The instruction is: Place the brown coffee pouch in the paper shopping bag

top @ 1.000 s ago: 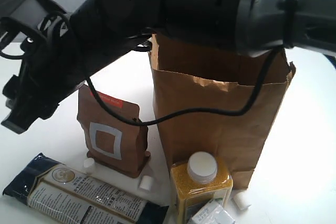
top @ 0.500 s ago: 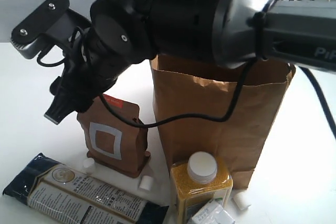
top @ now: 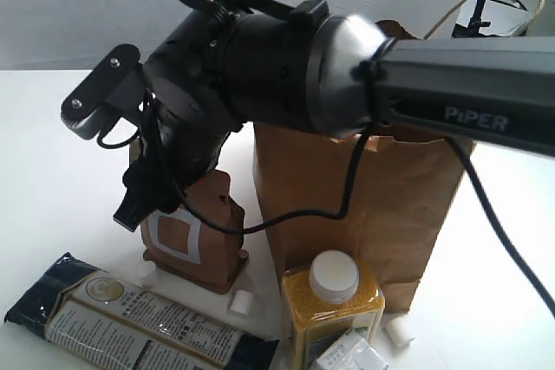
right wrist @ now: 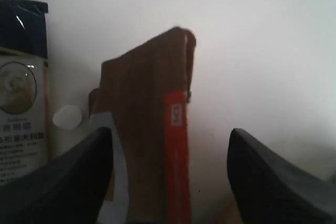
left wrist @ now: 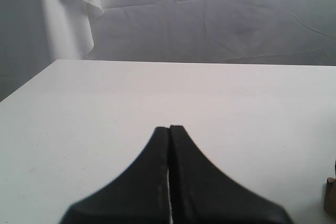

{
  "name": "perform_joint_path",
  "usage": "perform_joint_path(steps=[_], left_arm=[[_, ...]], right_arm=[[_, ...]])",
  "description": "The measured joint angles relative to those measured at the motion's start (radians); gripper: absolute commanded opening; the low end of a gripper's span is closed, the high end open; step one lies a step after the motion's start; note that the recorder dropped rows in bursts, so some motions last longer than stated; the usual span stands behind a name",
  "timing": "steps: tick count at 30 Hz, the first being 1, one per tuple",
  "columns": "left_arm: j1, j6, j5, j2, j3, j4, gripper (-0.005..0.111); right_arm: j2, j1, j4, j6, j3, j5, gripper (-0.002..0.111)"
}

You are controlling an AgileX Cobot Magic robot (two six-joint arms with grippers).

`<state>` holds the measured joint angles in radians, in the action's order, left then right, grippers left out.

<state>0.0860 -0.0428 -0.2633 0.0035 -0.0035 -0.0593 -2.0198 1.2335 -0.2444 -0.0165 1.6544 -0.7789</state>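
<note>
The brown coffee pouch [top: 195,244] stands upright left of the tall paper shopping bag [top: 373,205], close beside it. My right gripper [top: 147,201] has reached across and hangs at the pouch's top, hiding its upper part in the exterior view. In the right wrist view the gripper [right wrist: 170,132] is open, and the pouch [right wrist: 147,108] with its orange-red strip lies between the two dark fingers without touching either. My left gripper [left wrist: 169,127] is shut on nothing over bare white table and does not show in the exterior view.
A long dark-blue-and-cream packet [top: 130,318] lies in front of the pouch. A yellow jar with a white lid [top: 334,301] stands before the bag, with a small white box [top: 347,354] at its foot. Small white pieces [top: 241,302] lie scattered on the white table [top: 52,153].
My right arm has swung down and rightward in the exterior view, bringing its gripper from up left of the pouch down onto the pouch's top. The pouch and bag have not moved.
</note>
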Motion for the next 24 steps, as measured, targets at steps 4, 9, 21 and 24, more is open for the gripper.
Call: perform_joint_path(steps=[4, 9, 21, 24], left_arm=[[0.000, 0.000, 0.000, 0.000, 0.000, 0.000, 0.000], [0.000, 0.000, 0.000, 0.000, 0.000, 0.000, 0.000], [0.000, 0.000, 0.000, 0.000, 0.000, 0.000, 0.000], [0.000, 0.000, 0.000, 0.000, 0.000, 0.000, 0.000]], right_arm=[[-0.037, 0.000, -0.004, 0.000, 0.000, -0.033, 0.041], [-0.052, 0.000, -0.004, 0.005, 0.000, -0.046, 0.000], [0.126, 0.032, 0.029, 0.001, -0.008, 0.039, 0.000], [0.269, 0.039, 0.087, -0.026, -0.008, 0.086, 0.000]])
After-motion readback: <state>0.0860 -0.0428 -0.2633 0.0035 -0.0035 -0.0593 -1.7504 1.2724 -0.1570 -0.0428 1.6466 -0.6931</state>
